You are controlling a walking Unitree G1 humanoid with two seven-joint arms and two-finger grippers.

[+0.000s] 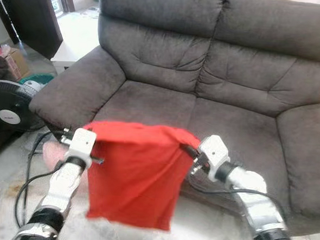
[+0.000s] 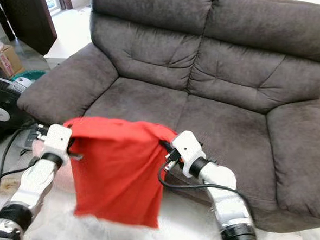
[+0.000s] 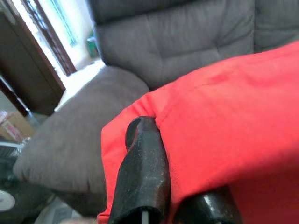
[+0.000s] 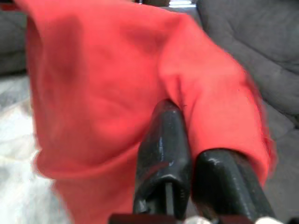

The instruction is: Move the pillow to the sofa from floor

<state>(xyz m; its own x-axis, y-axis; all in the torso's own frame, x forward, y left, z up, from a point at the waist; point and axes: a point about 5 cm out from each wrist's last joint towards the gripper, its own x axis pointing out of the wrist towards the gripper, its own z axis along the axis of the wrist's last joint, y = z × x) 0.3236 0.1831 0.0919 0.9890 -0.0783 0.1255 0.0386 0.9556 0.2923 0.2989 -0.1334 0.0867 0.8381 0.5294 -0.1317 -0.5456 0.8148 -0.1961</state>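
While airborne: one pillow, two grippers

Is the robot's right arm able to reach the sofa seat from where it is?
Probably yes: the right gripper, shut on the red pillow, hangs just before the sofa seat's front edge, with nothing between.

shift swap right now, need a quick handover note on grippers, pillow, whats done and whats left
Left gripper: shut on the red pillow at its upper left corner.
Right gripper: shut on its upper right corner.
The pillow hangs limp between both arms, off the floor, in front of the grey sofa seat edge.
Done: pillow picked up.
Left: carry it forward over the seat cushion, lower it, open both grippers.
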